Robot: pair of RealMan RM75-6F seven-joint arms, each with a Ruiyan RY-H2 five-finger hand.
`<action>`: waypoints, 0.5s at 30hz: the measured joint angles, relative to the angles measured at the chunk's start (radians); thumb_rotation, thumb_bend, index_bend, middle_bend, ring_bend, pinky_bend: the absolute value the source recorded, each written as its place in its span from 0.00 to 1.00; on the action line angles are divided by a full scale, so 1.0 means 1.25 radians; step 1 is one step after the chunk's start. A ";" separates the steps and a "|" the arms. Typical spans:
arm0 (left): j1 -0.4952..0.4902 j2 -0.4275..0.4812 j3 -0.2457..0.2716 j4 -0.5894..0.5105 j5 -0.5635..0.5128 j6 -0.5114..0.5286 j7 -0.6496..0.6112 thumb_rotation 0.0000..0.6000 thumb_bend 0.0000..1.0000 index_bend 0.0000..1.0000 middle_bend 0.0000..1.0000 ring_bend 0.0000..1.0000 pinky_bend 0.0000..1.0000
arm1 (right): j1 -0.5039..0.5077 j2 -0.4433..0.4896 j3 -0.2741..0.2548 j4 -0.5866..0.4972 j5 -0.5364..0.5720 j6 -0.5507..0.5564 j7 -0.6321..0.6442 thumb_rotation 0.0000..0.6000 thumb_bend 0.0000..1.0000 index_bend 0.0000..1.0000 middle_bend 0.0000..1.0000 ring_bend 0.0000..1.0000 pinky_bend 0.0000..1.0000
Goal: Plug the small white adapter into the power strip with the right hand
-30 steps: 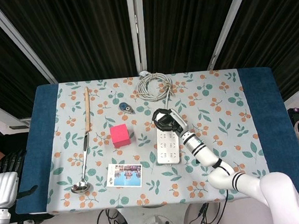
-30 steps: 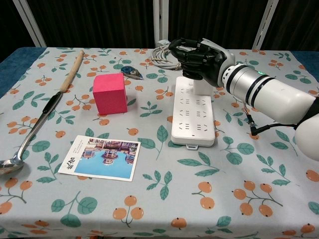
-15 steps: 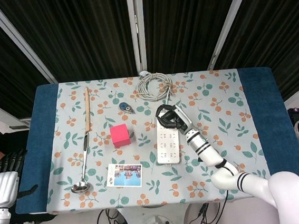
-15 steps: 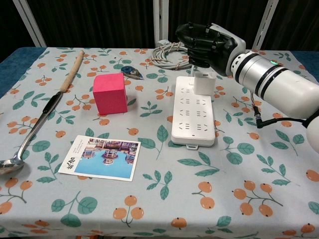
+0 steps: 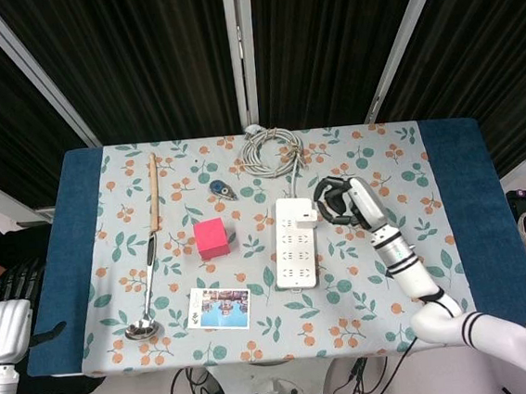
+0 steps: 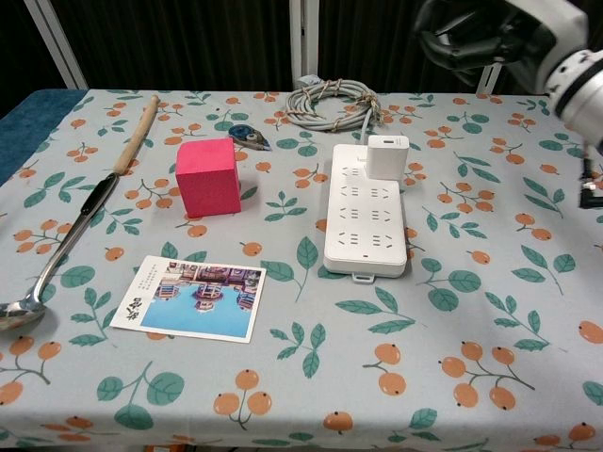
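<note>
- The small white adapter [image 6: 387, 155] stood upright in the far end of the power strip [image 6: 367, 212], nothing touching it, so to us the plug-in looked pretty much done.
- Our right hand [image 5: 340, 201] hung off to the right of the strip, well clear of the adapter, fingers curled in on themselves and holding nothing as far as we could see.
- If we were doing the wrap-up properly, we'd back that hand off high and away, steering clear of the coiled cable [image 6: 332, 102] behind the strip so nothing tugs the plug loose.
- Couldn't tell whether the prongs were fully seated; the adapter's base hid the socket in both views.
- Chest view cut the right hand off at the top edge, so finger detail was murky there.
- Left hand [image 5: 8, 294] sat down past the table's [image 5: 74, 271] left edge, dark and partly cropped; still, it was open, not curled.
</note>
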 measured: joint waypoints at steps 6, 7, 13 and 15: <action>-0.001 -0.006 -0.003 -0.003 0.002 0.007 0.018 1.00 0.00 0.02 0.00 0.00 0.00 | -0.128 0.175 -0.058 -0.173 0.020 0.078 -0.390 1.00 0.27 0.20 0.22 0.08 0.01; -0.001 -0.007 -0.004 -0.004 0.002 0.008 0.023 1.00 0.00 0.02 0.00 0.00 0.00 | -0.142 0.194 -0.066 -0.192 0.024 0.084 -0.422 1.00 0.26 0.15 0.17 0.04 0.00; -0.002 -0.016 -0.007 -0.014 0.010 0.020 0.047 1.00 0.00 0.02 0.00 0.00 0.00 | -0.300 0.346 -0.147 -0.347 0.054 0.164 -0.601 1.00 0.23 0.00 0.01 0.00 0.00; -0.002 -0.017 -0.006 -0.018 0.014 0.025 0.050 1.00 0.00 0.02 0.00 0.00 0.00 | -0.340 0.358 -0.169 -0.358 0.053 0.199 -0.614 1.00 0.23 0.00 0.00 0.00 0.00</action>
